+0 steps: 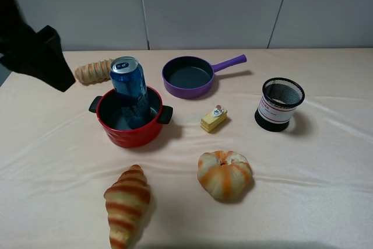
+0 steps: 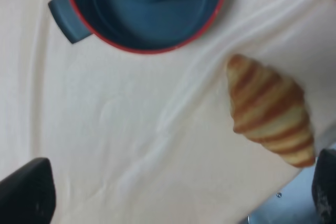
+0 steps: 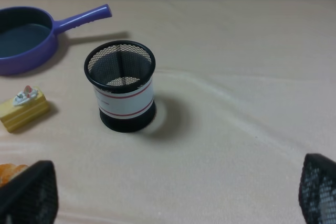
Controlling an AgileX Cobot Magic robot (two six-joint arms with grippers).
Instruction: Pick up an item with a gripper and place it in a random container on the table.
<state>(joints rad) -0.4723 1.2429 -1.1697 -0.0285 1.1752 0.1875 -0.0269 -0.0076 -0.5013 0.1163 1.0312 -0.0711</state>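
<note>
The left arm (image 1: 32, 51) hung at the far left of the scene, a dark, blurred mass raised above the worktop (image 1: 326, 161), its lower end angled down toward the right. In the left wrist view, the left gripper (image 2: 173, 195) had its jaws set wide apart, one dark fingertip (image 2: 26, 192) at each lower corner, nothing between them. The right arm did not appear in the high view. In its wrist view, the right gripper (image 3: 173, 192) likewise held its jaws spread wide and empty above the worktop, mesh-textured pads (image 3: 29, 192) at either side.
</note>
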